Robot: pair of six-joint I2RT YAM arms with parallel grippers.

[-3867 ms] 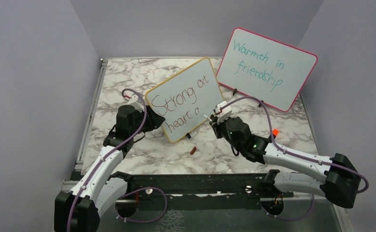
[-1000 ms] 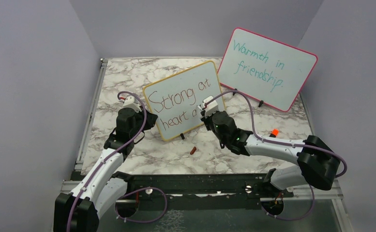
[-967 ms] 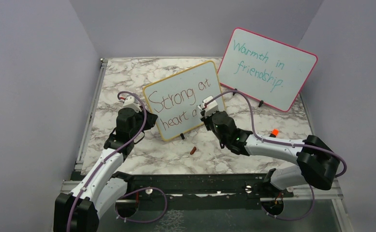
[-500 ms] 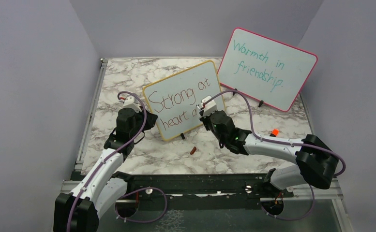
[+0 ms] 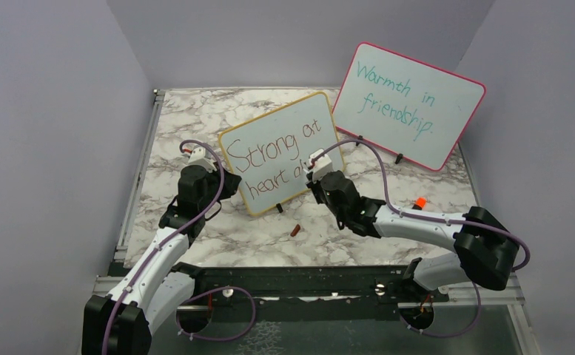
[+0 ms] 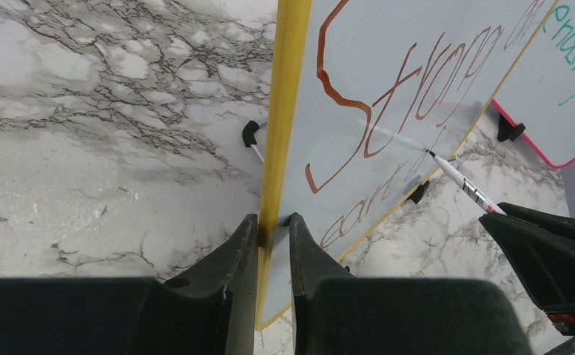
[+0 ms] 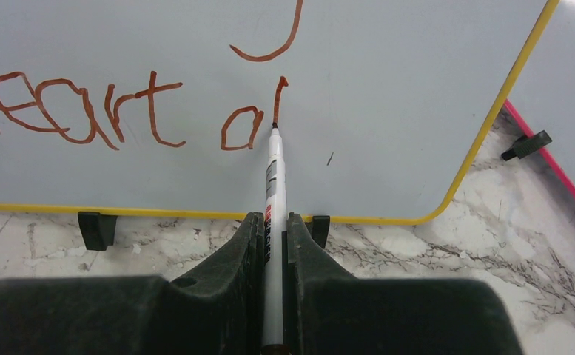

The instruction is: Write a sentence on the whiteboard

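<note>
left gripper (image 6: 273, 231): jaws are pinching the whiteboard (image 5: 284, 122) by its yellow side edge. The board is standing tilted mid-surface (image 5: 195, 118), just in front of the pink board (image 5: 410, 103). right gripper (image 7: 273, 220): jaws are clamping the marker (image 7: 274, 166), its tip touching the board under the "l". The sentence (image 7: 84, 111) is reading "Strong at heart al".

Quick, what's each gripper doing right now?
Left gripper: closed on the edge of the whiteboard.
Right gripper: closed on the marker, tip touching the whiteboard.

Left end effector (image 6: 273, 224) clamps whiteboard (image 6: 388, 74) edge; marker (image 6: 465, 183) tip touching its surface
</note>
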